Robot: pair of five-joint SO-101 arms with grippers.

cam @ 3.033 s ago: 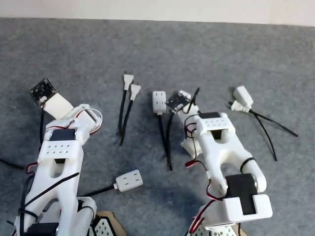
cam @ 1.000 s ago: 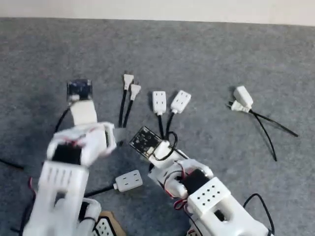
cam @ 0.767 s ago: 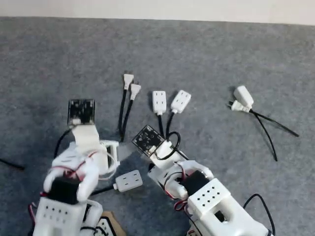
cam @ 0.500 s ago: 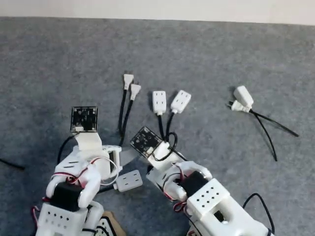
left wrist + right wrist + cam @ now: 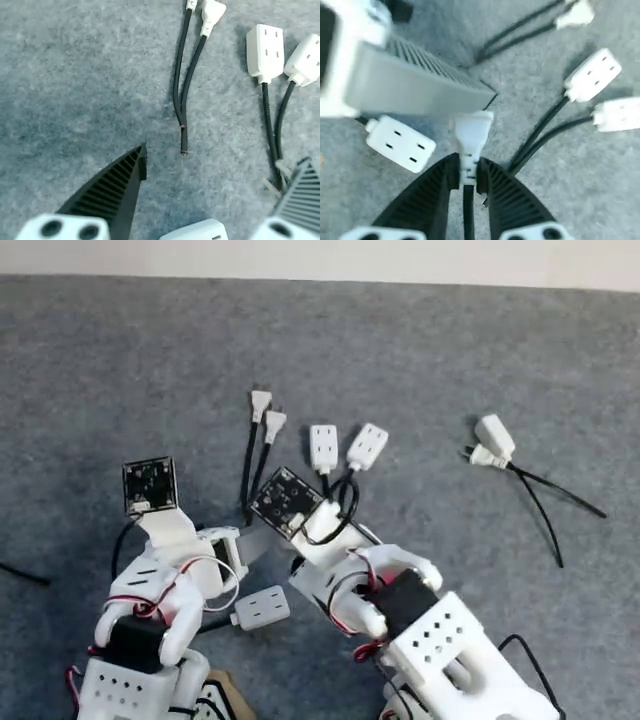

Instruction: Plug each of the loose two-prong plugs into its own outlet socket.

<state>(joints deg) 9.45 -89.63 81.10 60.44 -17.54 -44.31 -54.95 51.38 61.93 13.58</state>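
Observation:
My right gripper (image 5: pixel 466 172) is shut on a white two-prong plug (image 5: pixel 470 131), whose black cord runs back between the fingers. Just beside the plug lies a white outlet socket (image 5: pixel 400 142), which in the high view sits at the front (image 5: pixel 262 606). My left gripper (image 5: pixel 223 155) hangs open above the carpet near the cut cord ends (image 5: pixel 183 145), with nothing between its fingers. Two more sockets (image 5: pixel 323 447) (image 5: pixel 367 445) lie side by side at mid-table. Two loose plugs (image 5: pixel 261 402) (image 5: pixel 275 423) lie farther back.
At the far right a white socket (image 5: pixel 493 432) lies with a plug (image 5: pixel 478 455) and black cords. One ribbed finger (image 5: pixel 420 85) of the left gripper sits close over the held plug. Grey carpet (image 5: pixel 480 350) covers the table.
The left arm has drawn back toward the front, beside the front socket. The right arm swung left from the mid-table sockets and rose, still holding the plug.

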